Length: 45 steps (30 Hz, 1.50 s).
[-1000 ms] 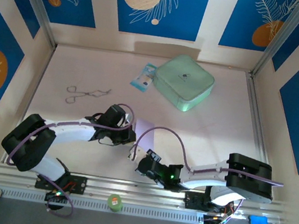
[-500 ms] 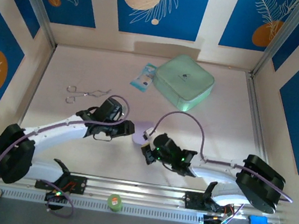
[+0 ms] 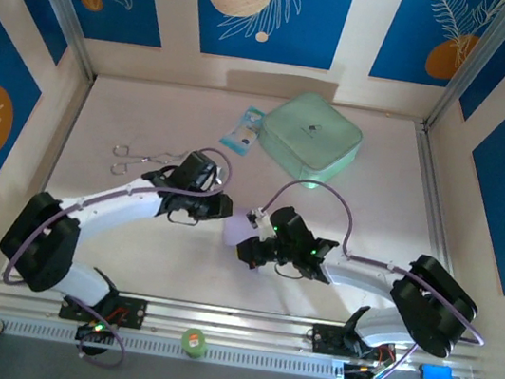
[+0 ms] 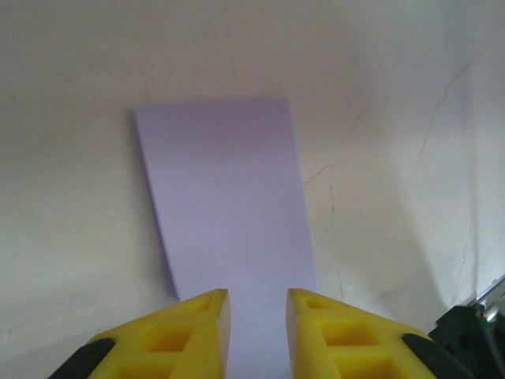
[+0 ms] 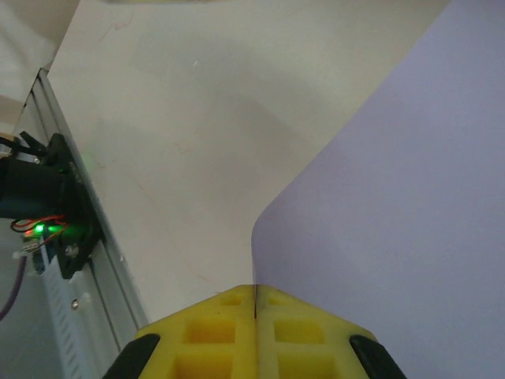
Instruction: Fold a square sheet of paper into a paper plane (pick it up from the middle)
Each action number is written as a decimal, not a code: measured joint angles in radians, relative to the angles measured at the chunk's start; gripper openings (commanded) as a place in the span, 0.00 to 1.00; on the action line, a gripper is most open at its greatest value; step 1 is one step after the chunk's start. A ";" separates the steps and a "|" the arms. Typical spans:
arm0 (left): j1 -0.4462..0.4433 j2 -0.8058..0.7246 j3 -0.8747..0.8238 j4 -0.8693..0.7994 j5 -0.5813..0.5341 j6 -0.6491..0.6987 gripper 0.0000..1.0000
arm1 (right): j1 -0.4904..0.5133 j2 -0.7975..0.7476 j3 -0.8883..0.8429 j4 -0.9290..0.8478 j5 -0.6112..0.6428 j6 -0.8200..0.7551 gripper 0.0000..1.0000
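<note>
Right hand (image 5: 255,298): fingers pressed together, clamped on the sheet's (image 5: 394,181) edge. The paper comes straight out of the seam and bows up and off to the right in the right wrist view.

Left hand (image 4: 258,309): yellow fingers (image 4: 207,328) apart by a narrow gap, with lavender showing through it. From there the sheet runs away, raised off the bench (image 4: 394,95). It's not pinching the paper; can't tell if the tips touch it.

From above, the sheet sits mid-bench, between the two hands. The left hand is at its left side and the right hand at its near-right side, with only a small patch of lavender showing between them.

Around:
- A mint-green case (image 3: 313,140) and a blue-white packet (image 3: 243,130) sit toward the far wall, well apart from the sheet.
- Metal tongs (image 3: 147,158) lie just left of the left wrist.
- A rail with a green LED (image 5: 39,229) runs along the near edge.

Pose: both arms reach inward and low, with the hands facing each other across the sheet. The left forearm slants up from the near-left corner. The right forearm runs leftward from its base, with a purple cable (image 3: 315,192) arching over it.
</note>
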 measured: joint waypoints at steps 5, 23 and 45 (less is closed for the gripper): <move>0.006 0.090 0.079 -0.002 0.034 0.025 0.17 | 0.000 0.027 0.000 0.025 -0.037 0.030 0.02; 0.013 0.437 0.182 0.018 0.153 0.077 0.07 | -0.033 0.112 0.000 0.067 -0.077 0.061 0.01; 0.017 0.439 0.176 0.036 0.166 0.084 0.07 | -0.111 0.140 0.002 0.008 -0.006 0.073 0.01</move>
